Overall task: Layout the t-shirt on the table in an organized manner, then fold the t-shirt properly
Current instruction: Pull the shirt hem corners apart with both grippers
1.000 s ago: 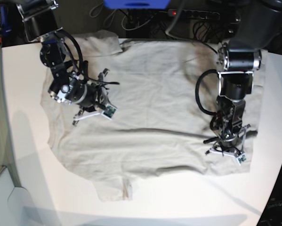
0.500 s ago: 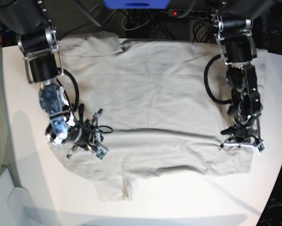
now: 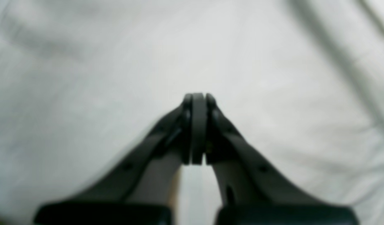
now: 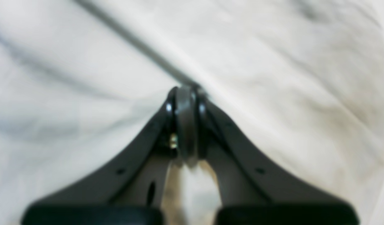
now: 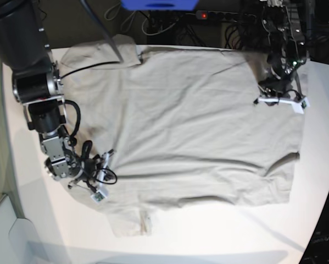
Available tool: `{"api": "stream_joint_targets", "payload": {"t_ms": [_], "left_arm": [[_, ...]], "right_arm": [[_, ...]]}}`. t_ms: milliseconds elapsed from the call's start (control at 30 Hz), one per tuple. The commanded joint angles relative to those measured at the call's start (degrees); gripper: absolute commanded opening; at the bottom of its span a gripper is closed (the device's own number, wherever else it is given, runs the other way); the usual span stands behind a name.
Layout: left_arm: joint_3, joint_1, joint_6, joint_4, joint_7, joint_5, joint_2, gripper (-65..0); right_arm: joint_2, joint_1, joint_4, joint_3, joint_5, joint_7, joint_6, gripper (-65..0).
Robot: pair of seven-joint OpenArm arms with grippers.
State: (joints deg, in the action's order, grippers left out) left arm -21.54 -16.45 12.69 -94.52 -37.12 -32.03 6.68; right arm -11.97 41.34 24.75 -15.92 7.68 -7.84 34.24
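A plain light grey-beige short-sleeved cotton t-shirt (image 5: 191, 121) lies spread nearly flat across the large smooth white surface (image 5: 21, 165), covering most of its middle. Soft wrinkles run through the cloth, with a long crease crossing the lower half and a bunched fold near the lower right corner. A small tag patch (image 5: 144, 223) sits at the near edge of the fabric, towards the left.

The right end effector (image 5: 98, 184) is low over the shirt's left edge in the base view, its black arm reaching down from the upper left. In the right wrist view its two dark fingers (image 4: 167, 125) are pressed together, clenched with no cloth visibly caught between them, the tips resting at or just above a dark crease in the fabric.

The left end effector (image 5: 279, 99) sits near the shirt's upper right corner in the base view, above the cloth close to the far right side of the surface. In the left wrist view its fingers (image 3: 210, 125) also meet flush, clenched and holding nothing, with blurred pale fabric beneath them.

Beyond the far edge of the surface are dark cables and a blue object (image 5: 159, 4).
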Motion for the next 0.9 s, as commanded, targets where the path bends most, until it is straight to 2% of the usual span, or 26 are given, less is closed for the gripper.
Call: {"api": "stream_joint_targets", "payload": {"t_ms": [0,100,233,300,400,567,700,867], "left_arm": [[0.0,0.1,-0.2,-1.3,0.9,-0.6,0.4,-64.9],[0.0,-2.1,-0.2,-2.0,0.5,-0.6,0.4,-64.9],[-0.2,-5.9,-0.2,-5.1,0.9,-0.6,0.4,-64.9],[-0.3,-6.4,-0.2,-5.8,0.9,-0.6,0.4,-64.9],[-0.3,-5.8,-0.2,-5.0,0.9,-0.4,0.4,-64.9],[-0.3,-3.4,-0.2,-0.8,1.0,0.1,0.8,-64.9],[-0.4,-0.6,-0.2,4.9,1.1,0.1,2.2,-64.9],[-0.4,2.8,-0.3,12.0,3.1,0.1,3.9,-64.9]], "right_arm": [[-1.3,2.5,-0.9,0.1,0.8,0.9,-3.5,-63.5],[-1.4,2.7,-2.9,-0.9,0.9,4.5,-9.2,-63.5],[-1.9,2.7,-3.3,-4.1,0.9,5.4,-21.4,-63.5],[-1.7,2.7,-3.0,-4.4,0.9,5.4,-25.8,-63.5],[-0.6,2.8,-2.8,-4.5,0.9,5.4,-26.5,-63.7],[-0.8,3.1,2.8,-4.2,0.8,5.1,-26.5,-63.8],[-2.9,1.7,8.9,-4.1,0.7,4.0,-26.5,-63.8],[-5.5,-2.8,19.4,-4.1,0.6,-2.1,-26.4,-63.8]]}}
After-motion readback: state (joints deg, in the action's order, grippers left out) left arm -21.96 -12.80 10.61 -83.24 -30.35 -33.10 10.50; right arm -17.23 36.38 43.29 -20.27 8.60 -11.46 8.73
